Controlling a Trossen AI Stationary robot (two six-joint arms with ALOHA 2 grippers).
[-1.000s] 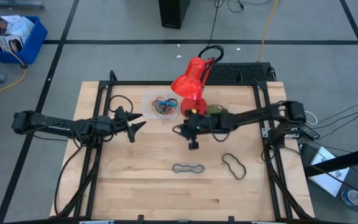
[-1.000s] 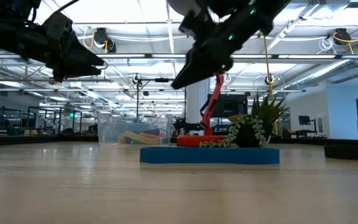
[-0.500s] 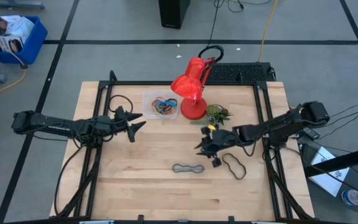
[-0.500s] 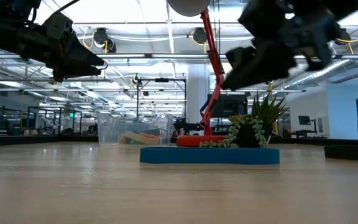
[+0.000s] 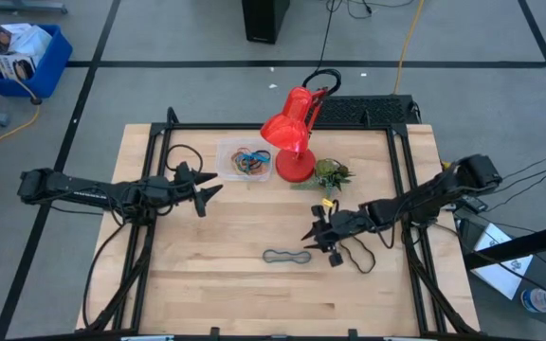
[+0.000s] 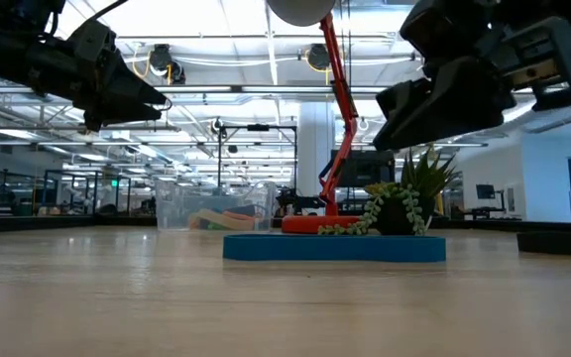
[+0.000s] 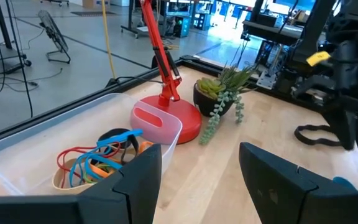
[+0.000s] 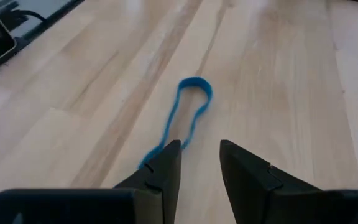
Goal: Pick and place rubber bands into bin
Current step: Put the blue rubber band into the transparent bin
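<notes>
A blue rubber band (image 8: 188,112) lies ahead of the right gripper (image 8: 197,163), its fingers apart and empty. Next, I judge: lower and pinch. The left gripper (image 5: 204,194) waits open.

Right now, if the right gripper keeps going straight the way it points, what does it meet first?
Most likely the blue-grey rubber band lying on the table: the right gripper is open and aimed along it, with nothing between. How far above the wood the fingertips are is unclear.

Light wooden table (image 5: 207,275) in black frame. On it: clear plastic bin (image 5: 245,161), red desk lamp (image 5: 294,142), small potted plant (image 5: 330,174). Loose: blue-grey rubber band (image 5: 286,256), black rubber band (image 5: 356,252).
</notes>
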